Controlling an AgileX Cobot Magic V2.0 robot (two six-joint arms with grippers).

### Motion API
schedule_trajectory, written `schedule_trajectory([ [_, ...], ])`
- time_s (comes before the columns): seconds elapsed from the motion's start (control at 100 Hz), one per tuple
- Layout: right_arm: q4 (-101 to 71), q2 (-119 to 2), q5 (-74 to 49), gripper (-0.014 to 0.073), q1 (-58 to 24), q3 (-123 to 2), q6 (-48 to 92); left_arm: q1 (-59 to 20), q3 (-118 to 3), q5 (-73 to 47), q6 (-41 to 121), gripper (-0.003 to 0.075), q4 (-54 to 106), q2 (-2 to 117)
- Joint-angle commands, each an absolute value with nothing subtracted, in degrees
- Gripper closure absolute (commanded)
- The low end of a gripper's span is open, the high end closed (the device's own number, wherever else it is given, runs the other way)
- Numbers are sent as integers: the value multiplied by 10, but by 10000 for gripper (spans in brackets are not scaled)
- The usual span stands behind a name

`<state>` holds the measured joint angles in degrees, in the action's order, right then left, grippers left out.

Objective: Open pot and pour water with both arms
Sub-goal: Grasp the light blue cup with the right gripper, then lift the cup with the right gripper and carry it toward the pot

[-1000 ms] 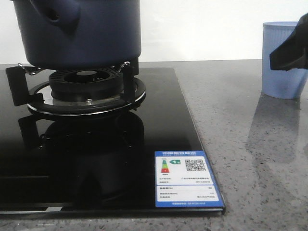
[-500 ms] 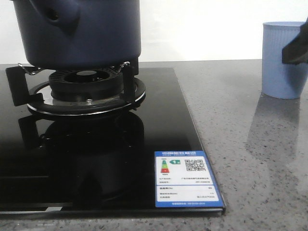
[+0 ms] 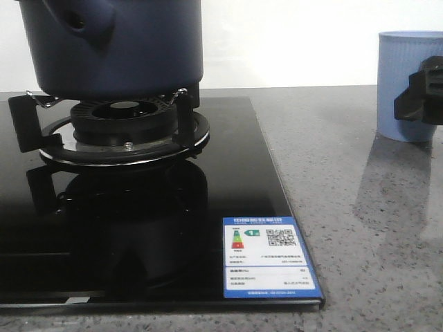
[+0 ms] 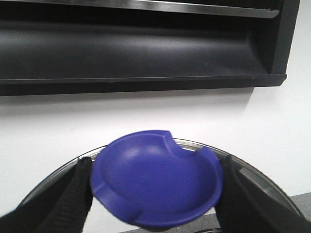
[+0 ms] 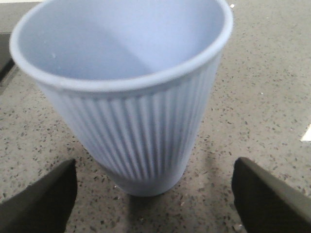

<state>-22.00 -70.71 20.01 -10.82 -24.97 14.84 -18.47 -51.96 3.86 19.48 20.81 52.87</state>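
Right now your pot (image 3: 111,45) sits upright on the burner grate (image 3: 118,128) of the black glass hob (image 3: 138,228), up at about ten o'clock in the front view, with its top cut off by the edge of the picture. Its stubby side protrusion (image 3: 86,24), the one with the round hole, points toward you and a little to the left, at roughly seven o'clock from the pot's middle. Your left gripper (image 4: 155,191) is closed onto a blue knob (image 4: 155,187), one dark finger (image 4: 75,194) pressed against each side of it, and a glass lid (image 4: 252,177) with a metal rim spreads out around that knob; behind it you see a white wall and a dark shelf (image 4: 141,48). Over at three o'clock in the front view stands the pale blue ribbed cup (image 3: 408,83), upright on the speckled grey counter (image 3: 360,207), well apart from the hob. Your right gripper (image 5: 155,194) is spread wide, its fingers either side of the cup's base without touching it, holding nothing. A blue-edged energy label (image 3: 268,257) lies on the hob's near right corner, at about five o'clock.
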Motion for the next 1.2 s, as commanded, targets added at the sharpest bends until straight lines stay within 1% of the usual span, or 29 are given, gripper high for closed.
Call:
schedule_trajectory([
  [0.0,-216,-706,259,6,-104,-266,143,-183,-541,98,193,392,206,517],
  [0.28,-178,-726,265,6,-104,-286,114,-183,-541,98,193,392,206,517],
  [0.48,-178,-772,270,6,-104,-314,114,-183,-541,98,193,392,206,517],
  [0.66,-178,-809,297,7,-104,-315,114,-183,-541,98,193,392,206,517],
  [0.81,-178,-810,302,11,-104,-315,114,-183,-541,99,193,392,206,517],
  [0.88,-178,-810,302,53,-104,-315,114,-183,-541,99,193,392,206,517],
  [1.01,-178,-810,302,201,-104,-315,114,-183,-541,99,193,392,206,517],
  [1.06,-178,-810,302,242,-104,-315,114,-183,-541,99,193,392,206,517],
  [1.11,-178,-809,302,263,-104,-315,114,-183,-541,99,193,392,206,517],
  [1.19,-178,-807,302,264,-104,-315,114,-183,-541,99,193,392,206,517],
])
